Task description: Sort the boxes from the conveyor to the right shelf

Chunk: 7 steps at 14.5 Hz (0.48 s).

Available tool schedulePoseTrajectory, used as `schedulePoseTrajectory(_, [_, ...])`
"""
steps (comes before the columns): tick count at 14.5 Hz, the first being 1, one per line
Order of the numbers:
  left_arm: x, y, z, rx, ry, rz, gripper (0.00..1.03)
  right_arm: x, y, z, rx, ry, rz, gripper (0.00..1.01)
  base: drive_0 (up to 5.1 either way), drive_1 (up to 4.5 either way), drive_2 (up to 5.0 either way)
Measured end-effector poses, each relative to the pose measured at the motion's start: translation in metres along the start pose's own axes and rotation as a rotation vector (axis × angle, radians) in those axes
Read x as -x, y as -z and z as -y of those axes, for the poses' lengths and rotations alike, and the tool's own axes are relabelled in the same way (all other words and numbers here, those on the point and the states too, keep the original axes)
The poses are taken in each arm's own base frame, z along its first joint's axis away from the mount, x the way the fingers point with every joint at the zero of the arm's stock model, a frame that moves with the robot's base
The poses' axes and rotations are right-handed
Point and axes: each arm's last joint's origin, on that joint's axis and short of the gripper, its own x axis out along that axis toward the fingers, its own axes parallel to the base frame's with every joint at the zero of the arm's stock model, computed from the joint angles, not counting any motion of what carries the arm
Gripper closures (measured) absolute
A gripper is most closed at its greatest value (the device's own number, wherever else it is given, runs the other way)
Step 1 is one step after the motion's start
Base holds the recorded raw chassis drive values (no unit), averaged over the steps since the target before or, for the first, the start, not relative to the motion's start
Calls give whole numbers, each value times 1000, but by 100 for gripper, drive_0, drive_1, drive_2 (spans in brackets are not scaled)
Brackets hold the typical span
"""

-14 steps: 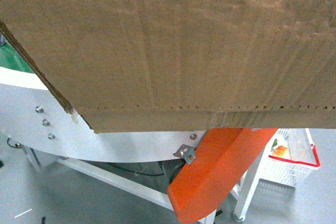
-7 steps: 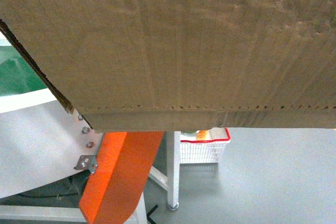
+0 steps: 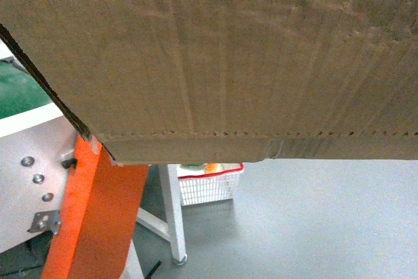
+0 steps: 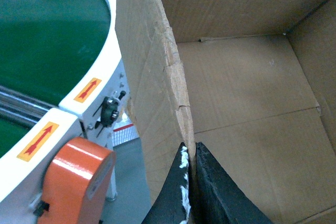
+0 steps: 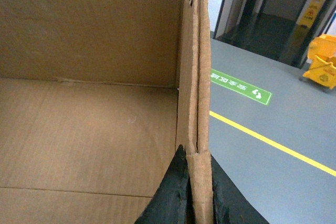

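A large brown cardboard box (image 3: 215,57) fills the top of the head view, its dotted perforation line near the lower edge. My left gripper (image 4: 189,148) is shut on the box's left wall (image 4: 157,93), one black finger on each side. My right gripper (image 5: 198,156) is shut on the box's right wall (image 5: 197,77) the same way. The box is open and empty inside (image 5: 89,124). The conveyor's green belt (image 4: 47,35) with white rim lies to the left, and its orange housing (image 3: 98,220) stands below the box. The shelf is out of view.
A white wire basket with a red rim (image 3: 209,184) stands on the grey floor behind a white conveyor leg (image 3: 171,217). In the right wrist view, a yellow floor line (image 5: 273,142), a green floor sign (image 5: 240,86) and a yellow mop cart (image 5: 321,69) lie to the right.
The conveyor frame, orange housing and basket have slid leftward in the head view while the box keeps its place in frame: the view has swung right with the box held.
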Motion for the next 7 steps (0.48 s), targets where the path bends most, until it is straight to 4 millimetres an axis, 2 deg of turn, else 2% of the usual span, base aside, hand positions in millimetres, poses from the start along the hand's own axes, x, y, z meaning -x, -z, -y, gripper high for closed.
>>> schedulePoseTrajectory(7, [0,0,0,0,0,0,101,0,0,0,0,0,0,98,-178,-178,-178])
